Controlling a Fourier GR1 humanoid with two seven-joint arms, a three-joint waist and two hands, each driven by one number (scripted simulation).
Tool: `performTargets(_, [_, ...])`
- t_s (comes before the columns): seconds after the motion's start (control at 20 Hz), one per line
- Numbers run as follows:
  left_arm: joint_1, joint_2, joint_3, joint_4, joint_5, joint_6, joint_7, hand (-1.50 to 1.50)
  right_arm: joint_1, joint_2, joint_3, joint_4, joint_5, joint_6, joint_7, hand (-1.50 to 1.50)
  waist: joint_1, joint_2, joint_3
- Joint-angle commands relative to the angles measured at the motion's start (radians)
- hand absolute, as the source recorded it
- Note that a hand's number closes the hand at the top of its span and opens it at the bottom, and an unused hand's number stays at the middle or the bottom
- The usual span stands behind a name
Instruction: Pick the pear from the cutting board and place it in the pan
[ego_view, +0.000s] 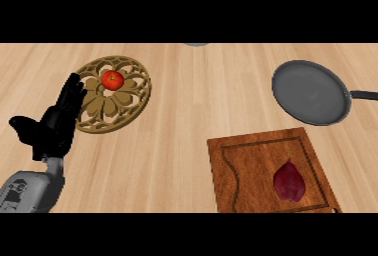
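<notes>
One hand in view: the left hand (53, 127), black, at the left edge on a grey forearm, fingers straight and pointing up, thumb spread to the side, released and grasping nothing.
Right hand: does not show anywhere in the head view.
Cutting board (251, 165): dark reddish-brown wood with a groove running inside its border, lying nearest at the lower right of the counter (199, 110), its near end cut off by the view's edge.
Pear (289, 181): dark red, pointed at its far end, lying on the right half of the cutting board inside the groove, well apart from the hand.
Trivet (114, 97): round, golden, with a cut-out flower pattern, lying farther back on the left; the hand's fingertips overlap its left rim.
Tomato (112, 80): small, red and round, sitting on the far part of the trivet.
Pan (310, 92): grey, round, at the far right beyond the cutting board, its dark handle running off the right edge; nothing lies in it.
</notes>
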Motion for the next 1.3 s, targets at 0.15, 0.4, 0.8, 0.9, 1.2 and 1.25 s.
performTargets(0.15, [-0.028, -0.025, 0.014, -0.011, -0.027, -0.024, 0.034, 0.0, -0.143, 0.018, 0.002, -0.129, 0.006, -0.006, 0.249, -1.5, 0.009, 0.002, 0.001])
performTargets(0.4, [0.006, -0.07, 0.037, 0.068, -0.051, -0.027, -0.064, 0.0, -0.111, 0.059, 0.013, -0.227, -0.034, 0.102, 0.281, -1.5, 0.002, 0.001, 0.001])
performTargets(0.8, [-0.017, -0.06, 0.055, -0.007, -0.081, -0.044, 0.03, 0.0, -0.065, 0.202, 0.095, -0.402, 0.106, 0.038, 0.449, -1.5, 0.003, 0.001, 0.001])
performTargets(0.9, [-0.045, -0.079, 0.063, 0.042, -0.09, -0.059, 0.02, 0.0, -0.094, 0.209, 0.073, -0.37, 0.114, 0.079, 0.472, -1.5, 0.003, 0.001, 0.001])
performTargets(1.2, [-0.035, -0.086, 0.086, -0.03, -0.097, -0.066, 0.081, 0.0, -0.116, 0.312, 0.1, -0.414, 0.217, 0.023, 0.595, -1.5, 0.005, 0.001, 0.001])
performTargets(1.25, [-0.067, -0.082, 0.124, 0.104, -0.089, -0.109, -0.022, 0.0, -0.097, 0.286, 0.043, -0.349, 0.212, 0.081, 0.527, -1.5, 0.0, 0.002, 0.001])
